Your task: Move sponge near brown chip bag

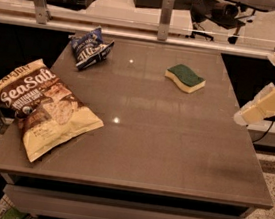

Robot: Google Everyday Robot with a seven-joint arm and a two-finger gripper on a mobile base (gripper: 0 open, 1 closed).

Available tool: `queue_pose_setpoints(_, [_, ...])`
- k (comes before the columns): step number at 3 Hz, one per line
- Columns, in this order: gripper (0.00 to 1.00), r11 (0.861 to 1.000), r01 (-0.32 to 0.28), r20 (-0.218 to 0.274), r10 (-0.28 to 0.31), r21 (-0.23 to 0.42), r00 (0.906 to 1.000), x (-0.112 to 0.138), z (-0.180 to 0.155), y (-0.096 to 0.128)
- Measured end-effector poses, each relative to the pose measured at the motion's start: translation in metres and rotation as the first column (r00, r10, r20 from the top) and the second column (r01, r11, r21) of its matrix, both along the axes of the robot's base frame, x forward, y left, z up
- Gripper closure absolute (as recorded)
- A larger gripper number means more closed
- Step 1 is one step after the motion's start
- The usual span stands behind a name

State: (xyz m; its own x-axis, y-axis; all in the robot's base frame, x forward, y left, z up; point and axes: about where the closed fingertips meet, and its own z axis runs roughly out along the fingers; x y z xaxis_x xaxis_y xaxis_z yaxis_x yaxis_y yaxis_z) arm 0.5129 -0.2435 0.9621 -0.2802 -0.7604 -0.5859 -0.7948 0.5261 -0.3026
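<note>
- Camera view: a brown, glossy table [171, 156] fills most of the frame, seen from its near edge and from above.
- The sponge [184, 78] lies flat on the far right part of the tabletop, dark green scrub side up, with the pale yellow foam showing along its wavy near edge. Nothing touches it.
- The brown chip bag [42, 106] lies flat at the near left, its white "Sea Salt" lettering facing up. Its upper left corner hangs past the table's left edge. It is well apart from the sponge, with a wide stretch of bare tabletop between them.
- A smaller blue and white snack bag [90, 50] sits crumpled at the far left, beyond the chip bag and not touching it. It is roughly level with the sponge across the table.
- The gripper [252, 112] is a pale cream shape at the right side of the frame, just off the table's right edge. It slants down and inward, above the level of the tabletop, to the right of the sponge and a little nearer the camera. It touches nothing, and it is released.
- A light rail with upright posts [166, 17] runs along the table's far edge.
- Two small glints of light [116, 120] show on the tabletop.
</note>
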Motion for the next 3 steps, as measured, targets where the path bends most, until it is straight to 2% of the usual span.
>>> queue_pose_setpoints(1, [0.00,0.992,0.064,0.039,-0.069,0.110,0.9968,0.041,-0.022,-0.009])
queue_pose_setpoints(2, [0.00,0.981,0.106,0.004,-0.108,0.159,0.9941,0.080,-0.051,-0.012])
queue_pose_setpoints(3, [0.00,0.982,0.106,0.004,-0.108,0.159,0.9941,0.080,-0.051,-0.012])
